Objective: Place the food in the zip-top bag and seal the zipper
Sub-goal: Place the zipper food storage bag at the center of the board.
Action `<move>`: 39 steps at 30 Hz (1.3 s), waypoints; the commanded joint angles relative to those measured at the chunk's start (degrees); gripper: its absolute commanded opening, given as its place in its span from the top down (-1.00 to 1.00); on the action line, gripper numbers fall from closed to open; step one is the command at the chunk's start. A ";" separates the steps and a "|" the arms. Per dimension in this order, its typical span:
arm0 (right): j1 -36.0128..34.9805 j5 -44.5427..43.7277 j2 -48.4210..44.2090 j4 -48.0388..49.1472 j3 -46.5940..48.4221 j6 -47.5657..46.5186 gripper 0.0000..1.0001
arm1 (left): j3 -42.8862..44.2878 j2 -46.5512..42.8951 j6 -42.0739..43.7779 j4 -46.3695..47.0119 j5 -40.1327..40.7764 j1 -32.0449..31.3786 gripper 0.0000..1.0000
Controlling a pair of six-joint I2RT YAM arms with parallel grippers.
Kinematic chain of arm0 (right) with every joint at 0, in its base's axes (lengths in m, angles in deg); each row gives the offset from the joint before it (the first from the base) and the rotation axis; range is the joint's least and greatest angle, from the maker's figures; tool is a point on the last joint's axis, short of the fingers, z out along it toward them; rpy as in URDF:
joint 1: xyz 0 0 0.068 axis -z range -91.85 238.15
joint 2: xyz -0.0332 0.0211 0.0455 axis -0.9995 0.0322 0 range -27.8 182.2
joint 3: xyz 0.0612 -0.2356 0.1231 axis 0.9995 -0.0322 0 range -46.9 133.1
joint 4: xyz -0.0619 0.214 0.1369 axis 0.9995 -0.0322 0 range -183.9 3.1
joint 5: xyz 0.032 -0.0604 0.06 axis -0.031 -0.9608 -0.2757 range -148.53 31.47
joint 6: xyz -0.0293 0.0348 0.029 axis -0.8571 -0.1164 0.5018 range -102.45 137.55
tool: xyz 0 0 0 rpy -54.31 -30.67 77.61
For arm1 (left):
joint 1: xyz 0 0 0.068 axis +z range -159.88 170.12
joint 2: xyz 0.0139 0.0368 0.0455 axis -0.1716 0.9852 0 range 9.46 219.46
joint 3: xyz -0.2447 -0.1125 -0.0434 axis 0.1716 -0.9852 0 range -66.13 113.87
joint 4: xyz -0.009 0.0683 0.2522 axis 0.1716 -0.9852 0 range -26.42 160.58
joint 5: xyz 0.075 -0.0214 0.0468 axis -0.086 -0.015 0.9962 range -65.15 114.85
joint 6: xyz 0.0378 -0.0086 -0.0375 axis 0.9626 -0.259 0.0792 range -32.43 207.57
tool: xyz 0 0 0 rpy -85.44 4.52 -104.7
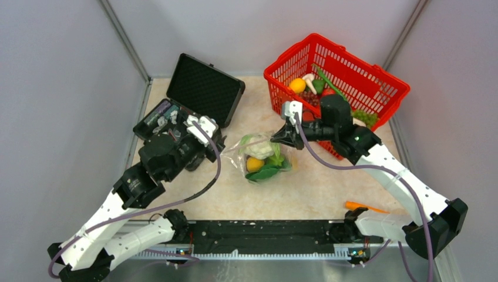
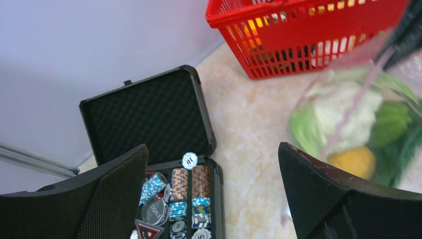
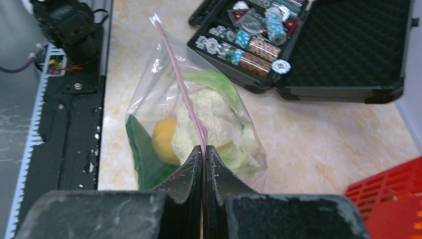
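Observation:
The clear zip-top bag [image 1: 261, 155] is held up over mid-table and holds a yellow citrus [image 1: 254, 164], a white-green leafy piece [image 1: 260, 148] and dark green leaves. My right gripper [image 1: 281, 136] is shut on the bag's pink zipper [image 3: 181, 84] at its right end; in the right wrist view the jaws [image 3: 204, 149] pinch the strip. My left gripper [image 1: 207, 141] is open and empty, left of the bag, over the black case; its fingers [image 2: 318, 174] frame the bag [image 2: 353, 124] at the right. More food [image 1: 305, 85] lies in the red basket.
A red mesh basket [image 1: 376, 76] stands at the back right. An open black case [image 1: 194, 100] with poker chips [image 2: 186, 194] sits at the back left. An orange carrot [image 1: 364, 207] lies near the right arm's base. A black rail [image 1: 264, 232] runs along the near edge.

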 commanded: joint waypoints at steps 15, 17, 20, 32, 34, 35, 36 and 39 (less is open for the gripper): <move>-5.60 -11.43 2.37 11.62 6.02 1.99 1.00 | -1.28 4.19 -7.60 13.05 14.58 4.40 -0.97; -4.84 -11.82 6.23 11.31 10.52 0.88 1.00 | -2.04 3.74 -8.31 14.21 15.13 5.91 -0.98; -3.36 -10.66 10.29 12.98 15.65 0.11 1.00 | -2.94 2.66 -9.32 15.62 14.99 7.53 -0.97; -0.81 -2.36 13.15 11.00 17.89 -2.19 1.00 | -4.67 0.98 -10.95 17.93 14.58 9.90 -0.97; -2.20 -1.06 9.85 12.14 10.79 -0.83 1.00 | -4.98 0.73 -11.48 18.51 14.58 10.26 -0.97; -3.36 -1.70 8.03 12.56 7.08 -0.16 1.00 | -4.99 0.73 -11.79 18.66 14.43 10.43 -0.97; -4.87 -2.21 6.39 12.70 3.39 0.22 1.00 | -5.01 0.77 -12.02 18.77 14.15 10.57 -0.97; -8.36 -4.00 1.58 14.92 -6.09 4.60 0.99 | -4.83 1.40 -12.78 18.90 12.89 10.85 -0.97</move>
